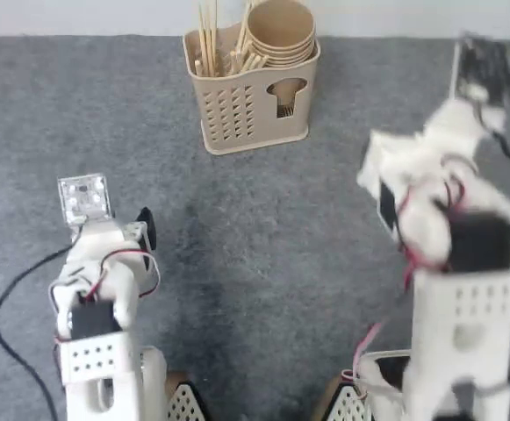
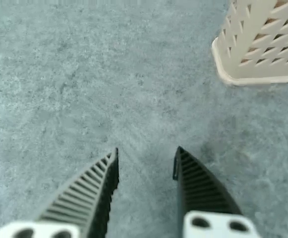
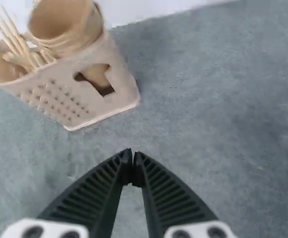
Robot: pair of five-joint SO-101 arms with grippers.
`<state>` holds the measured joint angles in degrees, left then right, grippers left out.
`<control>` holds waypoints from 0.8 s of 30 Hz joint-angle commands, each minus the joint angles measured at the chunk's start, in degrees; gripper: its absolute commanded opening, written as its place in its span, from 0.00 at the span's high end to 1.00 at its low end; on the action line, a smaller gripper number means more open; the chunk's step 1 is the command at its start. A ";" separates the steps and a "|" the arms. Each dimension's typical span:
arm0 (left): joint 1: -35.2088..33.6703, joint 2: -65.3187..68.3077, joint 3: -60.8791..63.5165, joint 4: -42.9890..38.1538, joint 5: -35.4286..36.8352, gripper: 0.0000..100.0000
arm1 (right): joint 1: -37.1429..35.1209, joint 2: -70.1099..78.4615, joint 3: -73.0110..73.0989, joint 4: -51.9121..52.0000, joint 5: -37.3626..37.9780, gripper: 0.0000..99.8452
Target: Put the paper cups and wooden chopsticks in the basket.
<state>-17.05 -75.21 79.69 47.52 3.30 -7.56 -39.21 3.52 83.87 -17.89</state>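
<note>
**Operator:** How far along am I?

**Spotter:** Close to done, I'd judge. Your stack of brown paper cups (image 1: 281, 33) sits nested inside the beige perforated plastic basket (image 1: 255, 110), on the side nearer your right arm. The pale wooden chopsticks (image 1: 209, 39) stand upright in the other side, with their tips poking above the rim. The basket itself rests at the far edge of the grey carpeted counter (image 1: 263, 254).

**Operator:** And my grippers?

**Spotter:** Your left gripper (image 2: 147, 149) is spread apart with nothing between its jaws. It hangs low over bare counter near your own side, well apart from the basket. Your right gripper (image 3: 132, 153) is pinched closed on nothing, its tips touching. It is raised above the counter with the basket ahead of it.

**Operator:** So nothing is being carried?

**Spotter:** Nothing. Both grippers are empty, and every cup and chopstick I can make out is already in the basket.

**Operator:** What's left for me, then?

**Spotter:** Little, by my reading. The arms hide patches of counter close to their bases in the high view, so you can't rule out a stray piece there. If those patches hold nothing, you only need to park both arms and leave the basket alone.
</note>
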 commanded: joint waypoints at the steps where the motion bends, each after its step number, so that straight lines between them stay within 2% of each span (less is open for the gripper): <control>1: 2.02 -11.96 0.75 4.84 -0.62 0.83 | 0.66 -17.10 18.81 -7.08 1.05 0.99; 7: 2.46 -25.05 6.73 7.03 -3.60 0.83 | 0.66 -35.65 44.13 -10.07 8.79 0.99; 10: 2.64 -27.87 10.24 7.03 -5.01 0.83 | 2.95 -42.68 52.04 -9.63 11.60 0.99; 13: 5.71 -29.01 12.62 8.97 -7.30 0.83 | 4.44 -47.25 57.93 -9.63 14.51 0.99; 17: 10.20 -29.10 12.88 12.04 -7.91 0.83 | 5.05 -49.98 65.23 -9.54 18.64 0.99; 24: 10.37 -29.10 16.40 14.68 -8.26 0.83 | 8.57 -50.07 73.67 -9.45 18.81 0.99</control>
<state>-6.86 -102.90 95.96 61.85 -4.18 -0.88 -89.14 76.40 75.60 -0.22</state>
